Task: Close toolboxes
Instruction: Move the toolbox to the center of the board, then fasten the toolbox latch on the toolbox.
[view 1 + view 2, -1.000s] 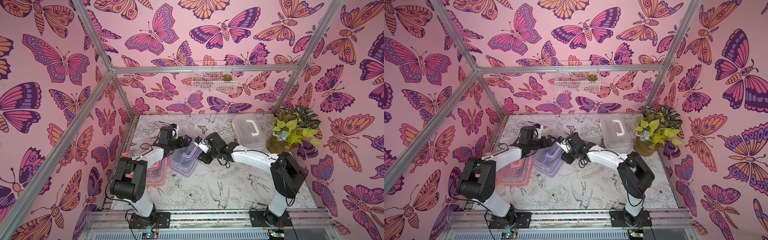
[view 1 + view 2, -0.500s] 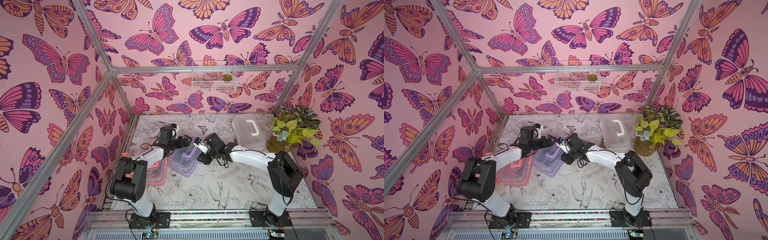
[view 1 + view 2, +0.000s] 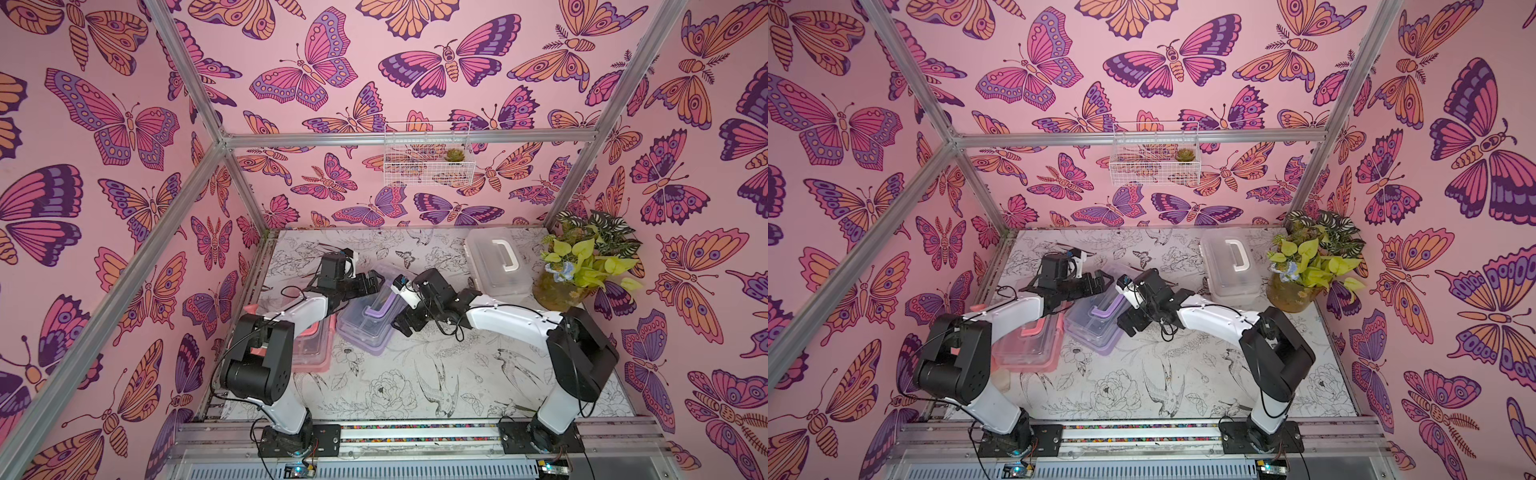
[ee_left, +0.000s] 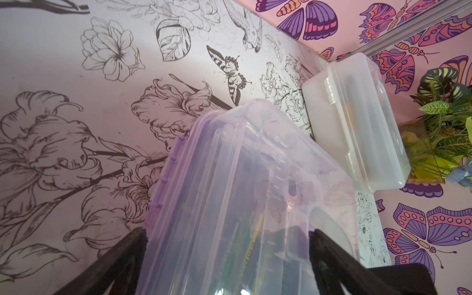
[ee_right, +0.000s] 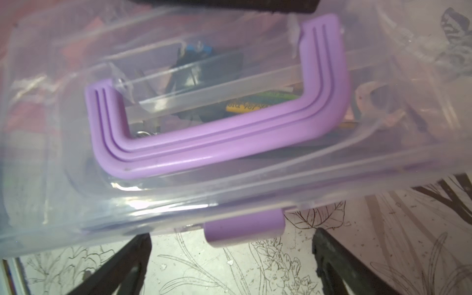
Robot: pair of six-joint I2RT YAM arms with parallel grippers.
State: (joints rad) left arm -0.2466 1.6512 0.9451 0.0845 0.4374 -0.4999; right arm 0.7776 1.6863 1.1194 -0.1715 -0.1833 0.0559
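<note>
Basically the purple box sat mid-table with its lid down, just beside the pink box under the left arm. Left gripper had fingers spread wide either side of the box's far end, likely bracing it against sliding; real contact couldn't be told. Right gripper was at the latch side, fingers wide, holding nothing, probably lined up to press the latch in. White box sat shut at the back by the plant

Unreadable print on yellow item in purple toolbox
</note>
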